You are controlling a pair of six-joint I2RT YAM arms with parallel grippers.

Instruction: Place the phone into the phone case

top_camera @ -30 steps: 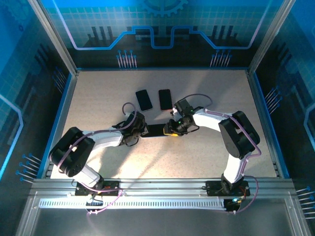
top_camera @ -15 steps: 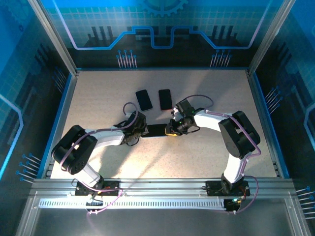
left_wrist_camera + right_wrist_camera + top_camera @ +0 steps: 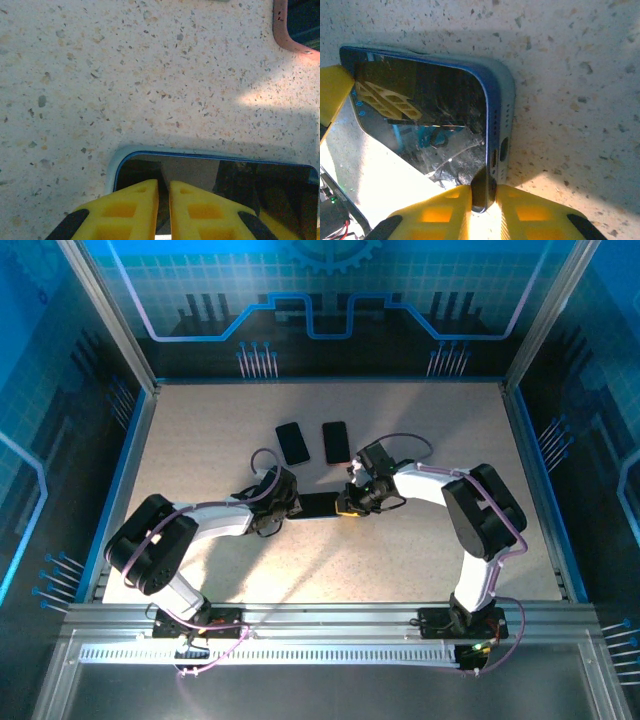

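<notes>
The phone lies flat on the worktop, midway between the two arms, with one tool at each short end. The right tool is clamped on the phone's rounded end, its yellow fingers at the rim of one corner, off to the side of the charging port. The left tool sits at the opposite end with its fingers drawn almost together. Whether they nip anything, I cannot tell.

The phone looks like a thin, rigid slab, glossy glass on top with a smooth blue rim, so it is likely slippery and will not flex. A pinch on one corner probably lets it pivot or slide out, so a hold across the thickness at mid-edge, kept level, seems safer. The screen is the fragile part and should take no hard pressure or drop.

Farther back on the worktop lie a left dark slab and a right dark slab, well apart from the phone. Which of them is the case I cannot tell. A pink-rimmed edge shows beyond the phone in the left wrist view and may belong to it.
</notes>
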